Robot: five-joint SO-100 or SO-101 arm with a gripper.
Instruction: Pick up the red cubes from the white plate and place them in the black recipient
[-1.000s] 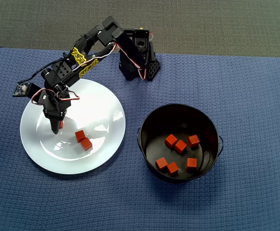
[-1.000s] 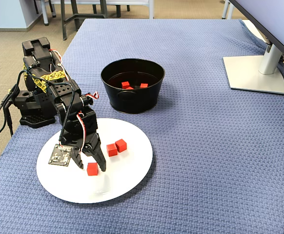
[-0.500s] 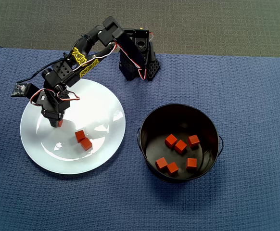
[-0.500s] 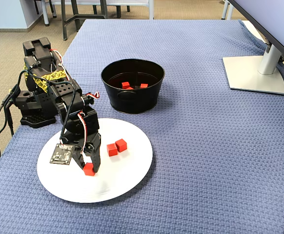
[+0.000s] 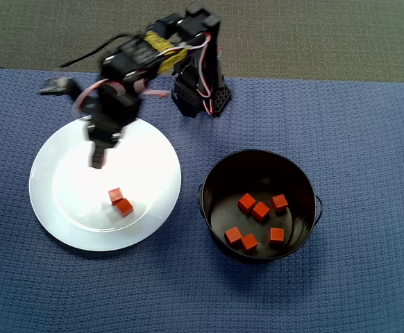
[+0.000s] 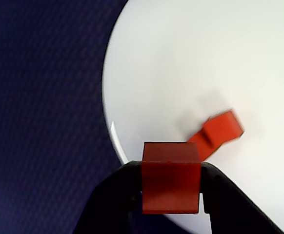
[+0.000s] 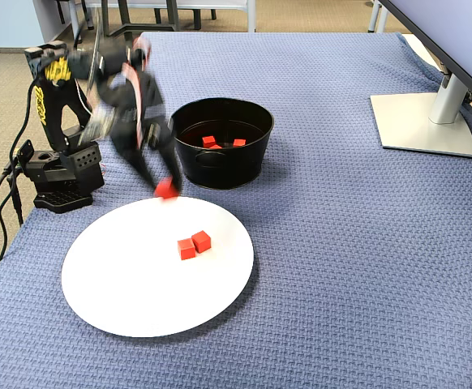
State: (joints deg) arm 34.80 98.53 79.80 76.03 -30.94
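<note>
A blue woven cloth covers the tabletop. At the far right of the fixed view stands a monitor on a flat grey base. Beyond the cloth lies carpeted floor, with furniture legs at the back.

End effector clamping a red cube, white plate below — two cubes touching, blurred

The overhead view is looking straight down; the fixed view is facing obliquely across the surface; the wrist view is hanging close. All are sharing the white plate.
</note>
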